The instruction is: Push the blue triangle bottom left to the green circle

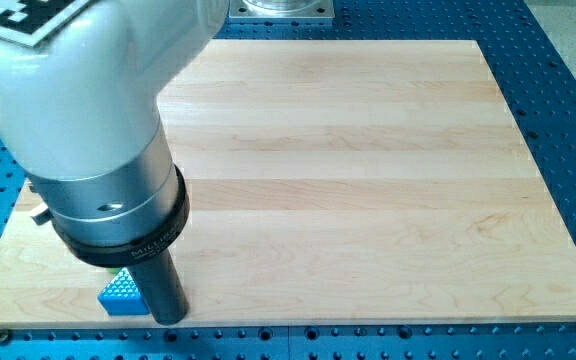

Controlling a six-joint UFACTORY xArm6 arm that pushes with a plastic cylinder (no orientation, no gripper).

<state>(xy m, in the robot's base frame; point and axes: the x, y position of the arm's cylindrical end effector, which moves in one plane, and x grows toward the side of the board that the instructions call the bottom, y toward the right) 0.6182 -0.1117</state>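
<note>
A blue triangle block [121, 293] lies near the bottom left corner of the wooden board [368, 180], partly hidden behind the arm. My tip [169, 319] stands at the block's right side, touching or nearly touching it, close to the board's bottom edge. Only a small sliver of the green circle shows, just above the blue triangle; the arm's large white and grey body [88, 130] covers the board's left part and hides the rest.
The board lies on a blue perforated table [568, 60]. A metal mount [280, 10] shows at the view's top. A small grey piece [38, 213] peeks out at the arm's left side.
</note>
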